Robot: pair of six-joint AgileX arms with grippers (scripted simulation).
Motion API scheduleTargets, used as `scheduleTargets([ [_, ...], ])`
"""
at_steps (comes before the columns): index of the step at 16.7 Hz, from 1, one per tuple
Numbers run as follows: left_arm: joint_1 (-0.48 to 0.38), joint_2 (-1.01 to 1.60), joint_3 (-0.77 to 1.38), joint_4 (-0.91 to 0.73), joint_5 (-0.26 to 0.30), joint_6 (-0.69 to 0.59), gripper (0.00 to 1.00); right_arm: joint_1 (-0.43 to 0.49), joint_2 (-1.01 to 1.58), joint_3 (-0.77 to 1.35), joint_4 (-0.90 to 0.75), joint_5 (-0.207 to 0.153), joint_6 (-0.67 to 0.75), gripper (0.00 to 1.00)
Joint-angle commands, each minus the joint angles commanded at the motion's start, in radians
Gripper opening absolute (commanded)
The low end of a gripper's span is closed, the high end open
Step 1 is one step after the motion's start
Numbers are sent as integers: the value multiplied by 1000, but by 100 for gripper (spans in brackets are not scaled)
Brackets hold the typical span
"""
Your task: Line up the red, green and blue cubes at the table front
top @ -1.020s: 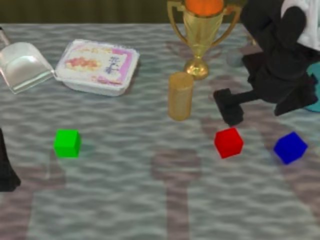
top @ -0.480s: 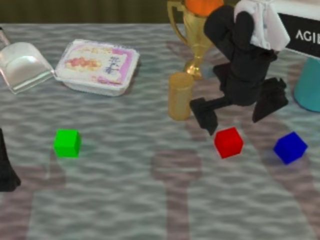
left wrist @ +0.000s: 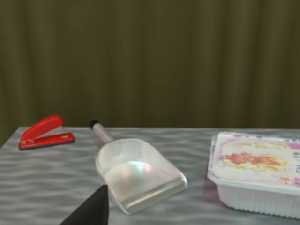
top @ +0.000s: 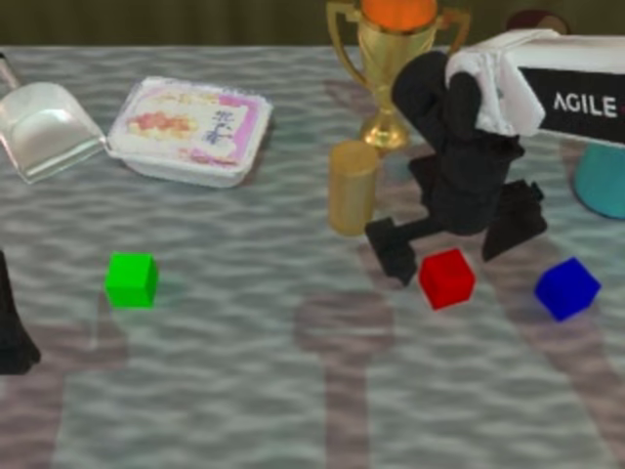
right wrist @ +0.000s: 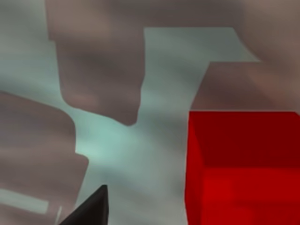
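The red cube (top: 446,277) sits right of centre on the rippled table (top: 234,391). My right gripper (top: 452,237) hangs open just behind and over it, one finger left of the cube and the other to its back right. In the right wrist view the red cube (right wrist: 243,168) fills one side, apart from a dark fingertip (right wrist: 91,208). The blue cube (top: 566,287) lies further right and the green cube (top: 131,279) far left. My left gripper (top: 10,337) is parked at the left edge, with one fingertip (left wrist: 91,211) in its wrist view.
A tan cylinder (top: 352,186) stands close to the right gripper's left finger, with a gold trophy (top: 395,68) behind it. A teal object (top: 604,186) is at the right edge. A sealed food tray (top: 190,130), a clear scoop (top: 44,127) and a red stapler (left wrist: 44,133) are at the back left.
My right arm has swung left and come down, bringing its open fingers from behind the blue cube's side to either side of the red cube. The cubes have not moved.
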Motion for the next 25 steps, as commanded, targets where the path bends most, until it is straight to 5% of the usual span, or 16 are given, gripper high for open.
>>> scheduleTargets([
  [8,0,0,0,0,0,0,100,3,63,-83,144,1,3,100],
  [21,0,0,0,0,0,0,100,3,63,-83,144,1,3,2],
  [25,0,0,0,0,0,0,100,3,63,-83,144,1,3,0],
])
